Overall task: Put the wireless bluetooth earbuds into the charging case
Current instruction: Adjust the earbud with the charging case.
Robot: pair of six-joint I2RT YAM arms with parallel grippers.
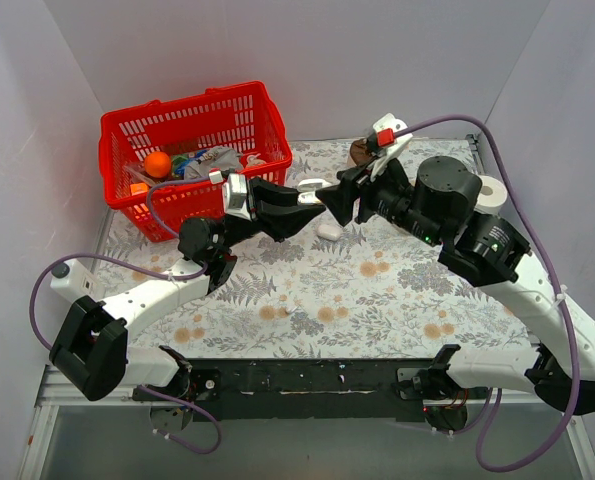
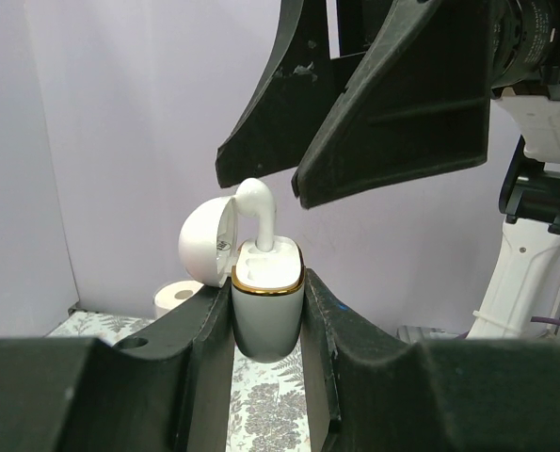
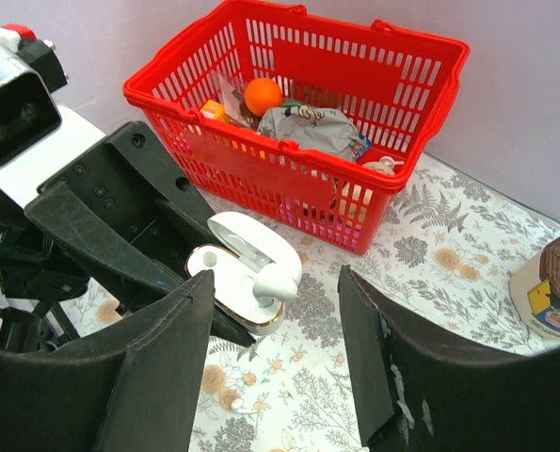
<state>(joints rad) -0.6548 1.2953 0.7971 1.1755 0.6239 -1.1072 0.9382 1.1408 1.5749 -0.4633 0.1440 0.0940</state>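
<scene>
My left gripper (image 2: 266, 294) is shut on the white charging case (image 2: 266, 311) and holds it upright above the table with its lid open. One white earbud (image 2: 258, 212) stands stem-down in a slot, sticking up out of the case. My right gripper (image 3: 275, 325) is open and empty. Its fingers (image 2: 402, 104) hang just above that earbud without touching it. The case (image 3: 225, 278) and the earbud (image 3: 276, 281) also show in the right wrist view. A second earbud (image 3: 234, 403) lies loose on the tablecloth below. Both grippers meet mid-table in the top view, around the case (image 1: 313, 187).
A red basket (image 1: 262, 100) with an orange and packets stands at the back left. A brown jar (image 3: 557, 282) sits at the back, and a white tape roll (image 1: 491, 192) at the right. A small white thing (image 1: 329, 231) lies on the cloth under the grippers.
</scene>
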